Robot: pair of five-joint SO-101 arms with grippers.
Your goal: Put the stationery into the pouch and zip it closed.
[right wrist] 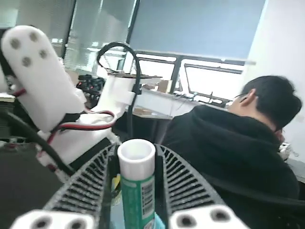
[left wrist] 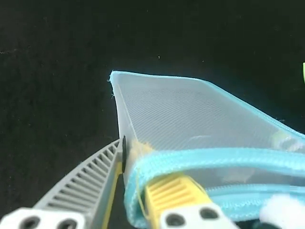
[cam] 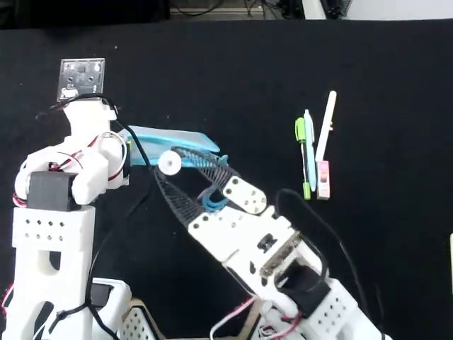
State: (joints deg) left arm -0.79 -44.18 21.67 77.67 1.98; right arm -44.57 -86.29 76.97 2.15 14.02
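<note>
The pouch point(cam: 177, 142) is clear mesh with light-blue edging and hangs left of the table's middle. My left gripper point(cam: 127, 152) is shut on its near end. In the left wrist view the pouch point(left wrist: 190, 119) stretches away from the left gripper point(left wrist: 128, 152), whose yellow finger point(left wrist: 171, 191) sits inside the open mouth while the grey finger point(left wrist: 90, 176) presses from outside. My right gripper point(cam: 177, 166) is shut on a green tube with a white cap point(cam: 170, 162), right at the pouch's mouth. The tube point(right wrist: 137, 191) stands upright in the right gripper point(right wrist: 137, 162).
More stationery lies on the black cloth at the right: a green and a blue pen point(cam: 306, 152), a white pen point(cam: 325, 127) and a small pink piece point(cam: 323, 179). A grey square plate point(cam: 81, 76) is fixed to the left arm's wrist.
</note>
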